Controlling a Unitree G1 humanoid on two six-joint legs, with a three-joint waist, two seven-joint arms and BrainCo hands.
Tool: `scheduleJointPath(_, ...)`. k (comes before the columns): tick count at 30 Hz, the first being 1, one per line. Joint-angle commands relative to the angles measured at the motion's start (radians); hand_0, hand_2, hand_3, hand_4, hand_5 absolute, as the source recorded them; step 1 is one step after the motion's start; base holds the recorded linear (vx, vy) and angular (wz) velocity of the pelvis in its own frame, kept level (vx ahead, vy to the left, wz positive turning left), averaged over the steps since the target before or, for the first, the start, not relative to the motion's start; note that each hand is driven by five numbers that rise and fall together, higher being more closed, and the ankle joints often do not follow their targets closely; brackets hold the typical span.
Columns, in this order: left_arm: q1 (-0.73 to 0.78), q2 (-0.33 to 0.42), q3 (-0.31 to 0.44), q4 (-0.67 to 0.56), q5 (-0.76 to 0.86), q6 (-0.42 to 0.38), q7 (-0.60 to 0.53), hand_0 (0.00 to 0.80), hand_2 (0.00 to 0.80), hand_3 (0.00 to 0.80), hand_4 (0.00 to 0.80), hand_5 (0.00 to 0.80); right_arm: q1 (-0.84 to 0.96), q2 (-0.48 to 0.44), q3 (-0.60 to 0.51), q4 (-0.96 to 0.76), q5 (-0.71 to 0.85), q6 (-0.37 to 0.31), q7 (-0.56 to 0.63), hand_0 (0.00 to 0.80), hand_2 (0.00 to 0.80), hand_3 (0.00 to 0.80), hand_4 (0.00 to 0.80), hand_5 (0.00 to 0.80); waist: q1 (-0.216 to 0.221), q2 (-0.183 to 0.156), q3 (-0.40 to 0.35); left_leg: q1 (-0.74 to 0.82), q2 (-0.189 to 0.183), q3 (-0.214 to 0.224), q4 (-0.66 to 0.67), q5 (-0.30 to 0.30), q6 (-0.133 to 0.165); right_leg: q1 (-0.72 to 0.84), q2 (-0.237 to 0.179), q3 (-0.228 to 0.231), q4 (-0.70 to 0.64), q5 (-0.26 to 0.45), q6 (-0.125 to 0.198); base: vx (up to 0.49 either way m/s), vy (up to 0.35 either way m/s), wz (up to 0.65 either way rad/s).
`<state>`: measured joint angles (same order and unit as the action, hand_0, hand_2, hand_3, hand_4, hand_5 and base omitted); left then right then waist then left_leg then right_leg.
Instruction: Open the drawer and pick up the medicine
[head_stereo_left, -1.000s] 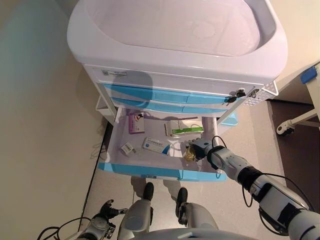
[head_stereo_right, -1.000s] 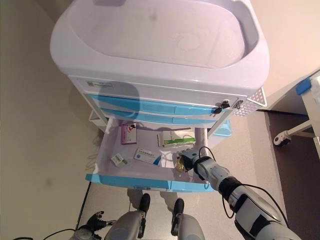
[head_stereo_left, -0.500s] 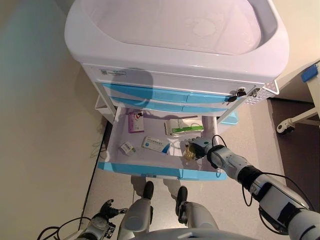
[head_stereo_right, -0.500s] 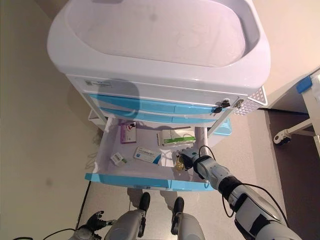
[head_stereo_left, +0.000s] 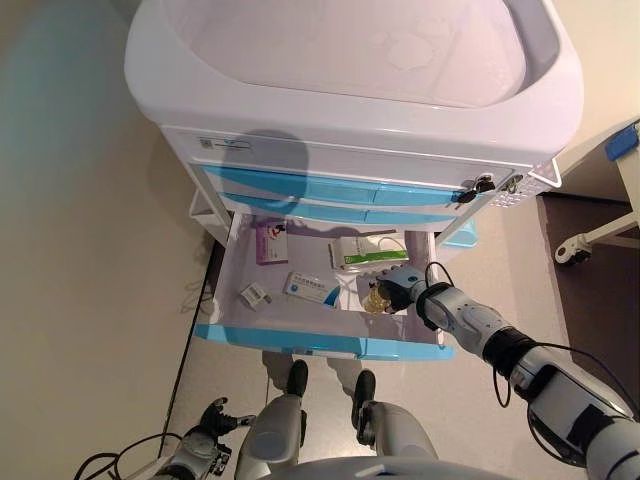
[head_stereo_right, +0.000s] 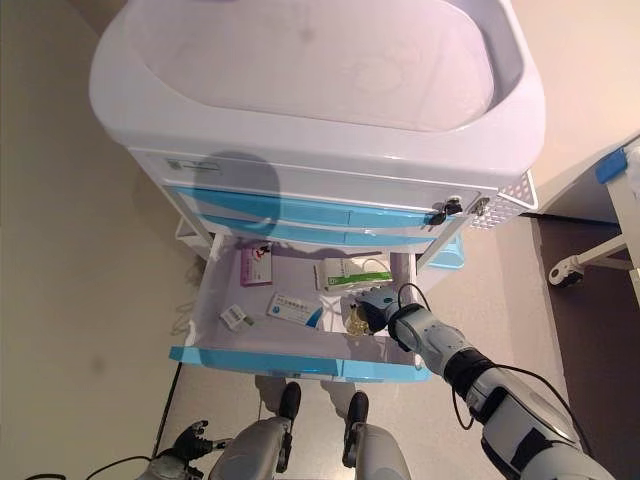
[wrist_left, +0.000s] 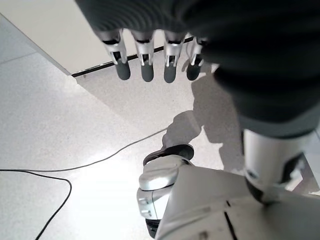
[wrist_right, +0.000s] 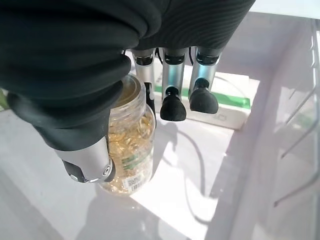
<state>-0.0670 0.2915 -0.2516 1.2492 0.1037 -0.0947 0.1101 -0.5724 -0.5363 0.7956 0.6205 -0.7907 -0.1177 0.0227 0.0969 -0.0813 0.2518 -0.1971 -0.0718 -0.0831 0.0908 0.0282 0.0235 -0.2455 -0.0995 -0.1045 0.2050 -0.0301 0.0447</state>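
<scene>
The white cart's bottom drawer (head_stereo_left: 322, 343) with a blue front stands pulled open. Inside at its right end, my right hand (head_stereo_left: 406, 289) grips a clear bottle of yellow capsules (head_stereo_left: 376, 300). The right wrist view shows the thumb (wrist_right: 88, 161) on one side of the bottle (wrist_right: 128, 150) and a finger curled behind it, with the other fingers bent beside it. The bottle hangs a little tilted above the drawer floor. My left hand (head_stereo_left: 208, 419) hangs low near the floor with its fingers (wrist_left: 145, 67) straight and holding nothing.
Also in the drawer lie a purple box (head_stereo_left: 270, 242), a green-and-white box (head_stereo_left: 367, 251), a blue-and-white box (head_stereo_left: 311, 290) and a small box (head_stereo_left: 254, 295). Two closed blue drawers (head_stereo_left: 330, 192) sit above. A wheeled frame (head_stereo_left: 577, 248) stands at the right.
My right hand has drawn the bottle slightly up and toward the drawer's back. The view has also shifted a little. The left hand has not moved.
</scene>
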Motion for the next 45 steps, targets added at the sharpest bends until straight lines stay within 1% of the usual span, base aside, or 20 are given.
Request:
scheduleJointPath(1, 0.000, -0.037, 0.017, 0.017, 0.023, -0.003, -0.013, 0.000, 0.000, 0.000, 0.000, 0.000, -0.027, -0.050, -0.002, -0.119, 0.054, -0.041, 0.014, 0.800, 0.800, 0.800, 0.800, 0.800, -0.006, -0.020, -0.014, 0.003, -0.043, 0.007, 0.012, -0.033, 0.018, -0.013, -0.018, 0.034, 0.030, 0.061, 0.072, -0.006, -0.007, -0.04)
scheduleJointPath(7, 0.001, -0.031, 0.025, 0.019, 0.029, -0.003, -0.016, 0.000, 0.000, 0.000, 0.000, 0.000, -0.023, -0.077, -0.005, -0.175, 0.082, -0.055, 0.034, 0.800, 0.800, 0.800, 0.800, 0.800, -0.007, -0.024, -0.018, 0.011, -0.044, 0.008, 0.009, -0.034, 0.018, -0.007, -0.017, 0.034, 0.028, 0.061, 0.072, -0.001, -0.001, -0.01)
scheduleJointPath(10, 0.007, -0.020, 0.043, 0.018, 0.035, -0.002, -0.025, 0.000, 0.000, 0.000, 0.000, 0.000, -0.020, -0.141, -0.013, -0.297, 0.147, -0.082, 0.082, 0.800, 0.800, 0.800, 0.800, 0.800, -0.010, -0.030, -0.025, 0.017, -0.043, 0.010, 0.007, -0.035, 0.016, -0.002, -0.018, 0.030, 0.029, 0.061, 0.073, 0.000, 0.000, 0.00)
scheduleJointPath(12, 0.009, -0.017, 0.047, 0.017, 0.037, -0.002, -0.026, 0.000, 0.000, 0.000, 0.000, 0.000, -0.020, -0.158, -0.017, -0.329, 0.163, -0.086, 0.094, 0.800, 0.800, 0.800, 0.800, 0.800, -0.011, -0.032, -0.027, 0.018, -0.042, 0.010, 0.007, -0.034, 0.015, -0.001, -0.018, 0.030, 0.028, 0.062, 0.073, 0.000, 0.000, 0.00)
scheduleJointPath(13, 0.009, -0.012, 0.056, 0.018, 0.040, -0.002, -0.032, 0.000, 0.000, 0.000, 0.000, 0.000, -0.019, -0.198, -0.029, -0.397, 0.196, -0.097, 0.116, 0.800, 0.800, 0.800, 0.800, 0.800, -0.014, -0.037, -0.031, 0.021, -0.042, 0.010, 0.005, -0.034, 0.014, 0.002, -0.016, 0.031, 0.027, 0.062, 0.073, 0.000, 0.000, 0.00)
scheduleJointPath(15, 0.011, -0.010, 0.058, 0.018, 0.042, -0.002, -0.034, 0.000, 0.000, 0.000, 0.000, 0.000, -0.020, -0.227, -0.036, -0.446, 0.220, -0.102, 0.132, 0.800, 0.800, 0.800, 0.800, 0.800, -0.015, -0.040, -0.032, 0.023, -0.042, 0.011, 0.006, -0.034, 0.014, 0.004, -0.015, 0.031, 0.026, 0.062, 0.072, 0.000, 0.000, 0.00)
scheduleJointPath(16, 0.013, -0.004, 0.067, 0.017, 0.047, -0.003, -0.040, 0.000, 0.000, 0.000, 0.000, 0.000, -0.020, -0.265, -0.051, -0.509, 0.274, -0.113, 0.155, 0.800, 0.800, 0.800, 0.800, 0.800, -0.017, -0.044, -0.037, 0.025, -0.041, 0.013, 0.005, -0.034, 0.013, 0.008, -0.014, 0.031, 0.024, 0.063, 0.072, 0.000, 0.000, 0.00)
scheduleJointPath(17, 0.013, -0.004, 0.067, 0.017, 0.047, -0.003, -0.040, 0.000, 0.000, 0.000, 0.000, 0.000, -0.018, -0.267, -0.052, -0.513, 0.276, -0.112, 0.157, 0.800, 0.800, 0.800, 0.800, 0.800, -0.017, -0.044, -0.037, 0.025, -0.041, 0.013, 0.005, -0.034, 0.013, 0.008, -0.014, 0.031, 0.023, 0.063, 0.072, 0.000, 0.000, 0.00)
scheduleJointPath(18, 0.017, 0.001, 0.074, 0.018, 0.052, -0.004, -0.050, 0.000, 0.000, 0.000, 0.000, 0.000, -0.027, -0.314, -0.059, -0.578, 0.319, -0.123, 0.186, 0.800, 0.800, 0.800, 0.800, 0.800, -0.019, -0.049, -0.044, 0.029, -0.040, 0.015, 0.005, -0.035, 0.012, 0.013, -0.012, 0.031, 0.020, 0.064, 0.072, 0.000, 0.000, 0.00)
scheduleJointPath(22, 0.021, 0.005, 0.083, 0.020, 0.059, -0.005, -0.059, 0.000, 0.000, 0.000, 0.000, 0.000, -0.032, -0.373, -0.080, -0.662, 0.408, -0.127, 0.235, 0.800, 0.800, 0.800, 0.800, 0.800, -0.022, -0.055, -0.053, 0.039, -0.040, 0.020, 0.001, -0.036, 0.010, 0.023, -0.009, 0.035, 0.012, 0.066, 0.073, 0.002, 0.001, -0.03)
scheduleJointPath(24, 0.024, 0.011, 0.090, 0.019, 0.064, -0.008, -0.071, 0.000, 0.000, 0.000, 0.000, 0.000, -0.046, -0.431, -0.096, -0.729, 0.494, -0.131, 0.279, 0.800, 0.800, 0.800, 0.800, 0.800, -0.026, -0.062, -0.065, 0.047, -0.040, 0.025, 0.000, -0.039, 0.008, 0.034, -0.006, 0.036, 0.003, 0.068, 0.074, 0.008, 0.002, -0.12)
scheduleJointPath(25, 0.024, 0.010, 0.090, 0.019, 0.065, -0.008, -0.071, 0.000, 0.000, 0.000, 0.000, 0.000, -0.046, -0.433, -0.097, -0.732, 0.496, -0.129, 0.281, 0.800, 0.800, 0.800, 0.800, 0.800, -0.026, -0.061, -0.065, 0.047, -0.039, 0.025, 0.000, -0.039, 0.008, 0.035, -0.006, 0.036, 0.002, 0.068, 0.074, 0.004, -0.001, -0.09)
scheduleJointPath(29, 0.030, 0.017, 0.101, 0.020, 0.067, -0.013, -0.087, 0.000, 0.000, 0.000, 0.000, 0.000, -0.048, -0.501, -0.130, -0.827, 0.617, -0.125, 0.337, 0.800, 0.800, 0.800, 0.800, 0.800, -0.033, -0.068, -0.081, 0.060, -0.036, 0.032, -0.002, -0.041, 0.006, 0.049, -0.005, 0.038, -0.007, 0.070, 0.075, 0.014, 0.000, -0.05)
scheduleJointPath(30, 0.033, 0.019, 0.106, 0.021, 0.071, -0.016, -0.097, 0.000, 0.000, 0.000, 0.000, 0.000, -0.048, -0.540, -0.153, -0.873, 0.677, -0.119, 0.362, 0.800, 0.800, 0.800, 0.800, 0.800, -0.038, -0.071, -0.093, 0.067, -0.034, 0.036, -0.004, -0.043, 0.004, 0.055, -0.003, 0.040, -0.010, 0.070, 0.076, 0.000, 0.000, 0.00)
scheduleJointPath(32, 0.034, 0.021, 0.108, 0.021, 0.071, -0.016, -0.099, 0.000, 0.000, 0.000, 0.000, 0.000, -0.043, -0.556, -0.164, -0.888, 0.692, -0.117, 0.367, 0.800, 0.800, 0.800, 0.800, 0.800, -0.038, -0.072, -0.095, 0.070, -0.034, 0.037, -0.005, -0.044, 0.004, 0.058, -0.003, 0.041, -0.013, 0.071, 0.076, 0.000, 0.000, 0.00)
scheduleJointPath(35, 0.042, 0.023, 0.118, 0.031, 0.081, -0.020, -0.109, 0.000, 0.000, 0.000, 0.000, 0.000, -0.063, -0.634, -0.187, -0.952, 0.771, -0.119, 0.393, 0.800, 0.800, 0.800, 0.800, 0.800, -0.047, -0.075, -0.113, 0.083, -0.030, 0.049, -0.011, -0.047, 0.002, 0.067, -0.002, 0.050, -0.025, 0.075, 0.079, 0.012, 0.006, -0.10)
scheduleJointPath(39, 0.049, 0.022, 0.122, 0.034, 0.084, -0.023, -0.114, 0.000, 0.000, 0.000, 0.000, 0.000, -0.072, -0.680, -0.210, -0.983, 0.805, -0.120, 0.400, 0.800, 0.800, 0.800, 0.800, 0.800, -0.053, -0.075, -0.123, 0.088, -0.028, 0.057, -0.014, -0.048, 0.002, 0.072, 0.000, 0.056, -0.035, 0.080, 0.081, 0.013, 0.006, -0.11)
scheduleJointPath(40, 0.053, 0.024, 0.127, 0.034, 0.081, -0.027, -0.118, 0.000, 0.000, 0.000, 0.000, 0.000, -0.098, -0.723, -0.211, -1.010, 0.825, -0.122, 0.407, 0.800, 0.800, 0.800, 0.800, 0.800, -0.055, -0.075, -0.132, 0.093, -0.027, 0.064, -0.017, -0.048, 0.000, 0.076, 0.001, 0.060, -0.045, 0.083, 0.082, 0.019, 0.003, -0.04)
scheduleJointPath(43, 0.065, 0.026, 0.133, 0.033, 0.076, -0.031, -0.122, 0.000, 0.000, 0.000, 0.000, 0.000, -0.155, -0.795, -0.212, -1.049, 0.885, -0.123, 0.408, 0.800, 0.800, 0.800, 0.800, 0.800, -0.058, -0.074, -0.147, 0.098, -0.023, 0.071, -0.024, -0.046, -0.004, 0.085, 0.006, 0.062, -0.062, 0.086, 0.083, 0.018, -0.009, -0.09)
scheduleJointPath(45, 0.069, 0.025, 0.134, 0.033, 0.075, -0.032, -0.123, 0.000, 0.000, 0.000, 0.000, 0.000, -0.169, -0.813, -0.212, -1.057, 0.897, -0.124, 0.409, 0.800, 0.800, 0.800, 0.800, 0.800, -0.060, -0.074, -0.151, 0.100, -0.022, 0.072, -0.026, -0.045, -0.005, 0.089, 0.006, 0.062, -0.067, 0.087, 0.083, 0.016, -0.015, -0.11)
